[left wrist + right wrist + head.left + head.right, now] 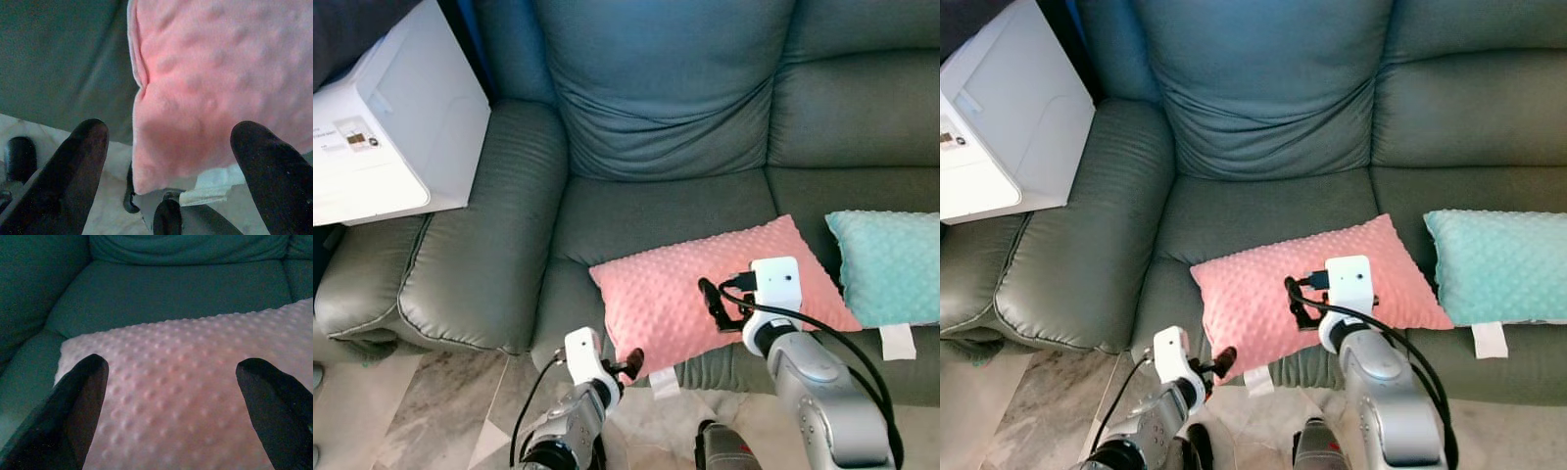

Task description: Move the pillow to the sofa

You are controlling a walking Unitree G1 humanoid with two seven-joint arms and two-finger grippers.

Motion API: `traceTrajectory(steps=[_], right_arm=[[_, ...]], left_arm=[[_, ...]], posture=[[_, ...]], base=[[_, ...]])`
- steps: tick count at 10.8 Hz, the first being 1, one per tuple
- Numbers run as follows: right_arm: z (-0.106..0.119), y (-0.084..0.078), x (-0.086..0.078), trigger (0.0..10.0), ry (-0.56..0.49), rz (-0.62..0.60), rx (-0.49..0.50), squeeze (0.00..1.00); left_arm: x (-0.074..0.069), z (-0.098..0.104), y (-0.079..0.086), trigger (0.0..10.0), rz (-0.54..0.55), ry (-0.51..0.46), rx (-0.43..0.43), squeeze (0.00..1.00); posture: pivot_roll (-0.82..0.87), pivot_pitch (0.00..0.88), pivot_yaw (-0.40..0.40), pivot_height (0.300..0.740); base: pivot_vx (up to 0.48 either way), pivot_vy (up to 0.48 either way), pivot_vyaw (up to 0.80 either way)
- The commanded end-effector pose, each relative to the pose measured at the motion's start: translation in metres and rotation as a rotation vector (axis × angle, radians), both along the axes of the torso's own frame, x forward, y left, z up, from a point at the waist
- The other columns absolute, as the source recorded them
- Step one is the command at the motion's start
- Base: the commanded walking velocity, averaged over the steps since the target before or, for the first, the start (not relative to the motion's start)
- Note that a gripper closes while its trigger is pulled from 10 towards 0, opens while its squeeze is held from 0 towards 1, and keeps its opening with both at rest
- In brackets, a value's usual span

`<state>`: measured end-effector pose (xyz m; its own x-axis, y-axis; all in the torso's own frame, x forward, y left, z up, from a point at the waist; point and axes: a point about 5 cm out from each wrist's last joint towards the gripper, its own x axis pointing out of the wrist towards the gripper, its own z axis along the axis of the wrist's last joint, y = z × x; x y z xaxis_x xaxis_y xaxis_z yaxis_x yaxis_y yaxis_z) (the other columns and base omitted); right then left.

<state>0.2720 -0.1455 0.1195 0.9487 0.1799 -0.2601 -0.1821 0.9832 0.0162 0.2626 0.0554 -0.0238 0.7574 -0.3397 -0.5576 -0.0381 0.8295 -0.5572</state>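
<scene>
The pink dotted pillow (720,289) lies flat on the seat cushion of the grey-green sofa (656,211), set at a slant, with its near corner hanging a little past the seat's front edge. A white fabric tag (664,382) dangles from that near edge.

The right gripper (717,304) is over the pillow's middle, its white wrist block just above the pink surface. In the right wrist view its two black fingers (78,411) are spread wide, with the dotted fabric between them; the jaws are released and hold nothing.

The left gripper (634,360) sits lower, in front of the sofa and just beside the pillow's overhanging near corner. In the left wrist view its fingers (73,171) are also spread well apart, the pillow's corner and tag lying between them and beyond the tips; these jaws too are released.

To the right on the same seat lies a teal dotted pillow (891,264), near the pink one but not touching it, with its own white tag (898,343) hanging down. On the sofa's left armrest (475,245) rests a white box-shaped appliance (391,127). Below the sofa's front, pale marble-patterned floor (440,411) shows.
</scene>
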Motion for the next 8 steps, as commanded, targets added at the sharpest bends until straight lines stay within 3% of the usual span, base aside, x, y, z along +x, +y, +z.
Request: traceTrajectory(steps=[1, 2, 3, 8], right_arm=[[0.003, 0.002, -0.003, 10.0, -0.009, -0.005, 0.019, 0.0], [0.004, 0.004, -0.003, 10.0, -0.013, -0.002, 0.023, 0.0], [0.005, 0.005, -0.003, 10.0, -0.02, -0.002, 0.031, 0.0], [0.003, 0.01, -0.006, 10.0, 0.002, 0.024, 0.056, 0.0]], left_arm=[[-0.005, 0.011, -0.047, 10.0, -0.076, 0.003, -0.071, 0.0], [-0.008, 0.01, -0.05, 8.8, -0.097, -0.002, -0.063, 0.0], [-0.008, 0.01, -0.051, 0.0, -0.088, 0.0, -0.065, 0.0], [0.0, 0.019, -0.057, 0.0, -0.01, -0.008, -0.147, 0.0]], posture=[[-0.37, 0.306, 0.132, 0.74], [-0.37, 0.305, 0.132, 0.74], [-0.36, 0.309, 0.135, 0.74], [-0.37, 0.318, 0.136, 0.74]], base=[[0.0, 0.0, 0.0], [0.0, 0.0, 0.0], [0.0, 0.0, 0.0], [0.0, 0.0, 0.0]])
